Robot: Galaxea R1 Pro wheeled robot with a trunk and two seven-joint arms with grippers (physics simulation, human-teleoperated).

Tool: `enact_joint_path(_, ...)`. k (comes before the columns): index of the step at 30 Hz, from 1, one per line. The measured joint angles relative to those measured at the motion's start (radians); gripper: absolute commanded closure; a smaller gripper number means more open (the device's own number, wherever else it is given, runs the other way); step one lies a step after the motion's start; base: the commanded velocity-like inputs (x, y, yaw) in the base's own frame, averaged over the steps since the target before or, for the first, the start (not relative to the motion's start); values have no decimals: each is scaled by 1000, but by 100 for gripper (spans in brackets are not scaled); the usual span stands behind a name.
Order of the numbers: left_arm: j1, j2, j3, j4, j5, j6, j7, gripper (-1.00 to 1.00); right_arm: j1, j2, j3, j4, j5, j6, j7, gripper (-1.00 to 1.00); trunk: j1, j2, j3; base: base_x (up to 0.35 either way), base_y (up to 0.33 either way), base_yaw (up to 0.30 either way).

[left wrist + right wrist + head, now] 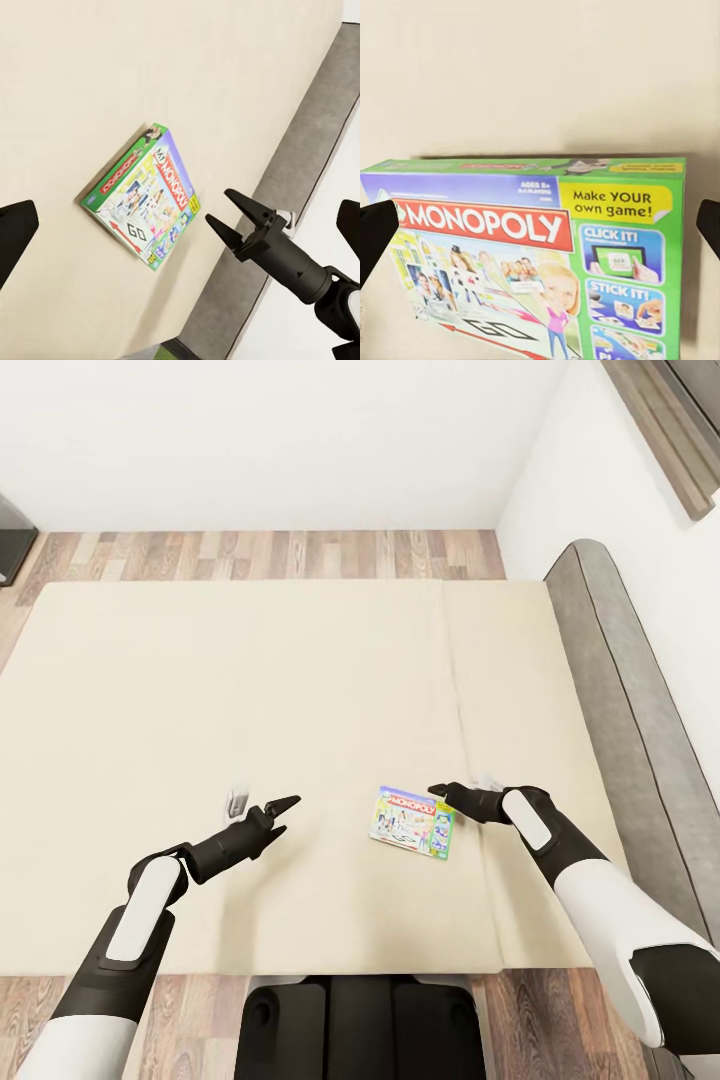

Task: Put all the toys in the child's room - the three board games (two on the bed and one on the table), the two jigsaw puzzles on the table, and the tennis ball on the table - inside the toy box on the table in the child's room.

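Monopoly box [413,822] lies flat on the bed [250,740], at about 5 o'clock of the mattress in the head view, and nothing holds it. Right gripper [437,791] is at the box's 1 o'clock corner; its jaws are spread, and in the right wrist view the left dark fingertip overlaps the box's left edge, and only the right one shows a narrow gap beside the cardboard. The left wrist view confirms the right gripper [229,214] parted, near the box's edge [142,196] without contact. Left gripper [282,806] hovers at 9 o'clock of the box, well apart from it, fingers spread and empty. Outward, the grey headboard [630,720] runs along the bed's 3 o'clock side, wood floor [270,555] at 12 o'clock; a small whitish object [237,801] sits just beside the left gripper, unidentified. Judgement: the grasp is not yet made. Risks: the box is flat and wide, so closing across its broad span may exceed the jaw opening or merely push it along the soft mattress; pressing down could sink an edge and tilt the box; a corner pinch could let it swing and drop during carriage.
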Motion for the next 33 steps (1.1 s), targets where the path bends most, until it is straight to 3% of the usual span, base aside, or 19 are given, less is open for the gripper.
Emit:
enact_joint_path(14,0,-1,0,1,0,-1,2,-100,2,0,-2,4,3,-1,84,-100,0,0,0,0,0,0)
enact_joint_path(33,0,-2,0,1,-1,-1,2,-100,3,0,-3,9,6,-3,110,-100,0,0,0,0,0,0)
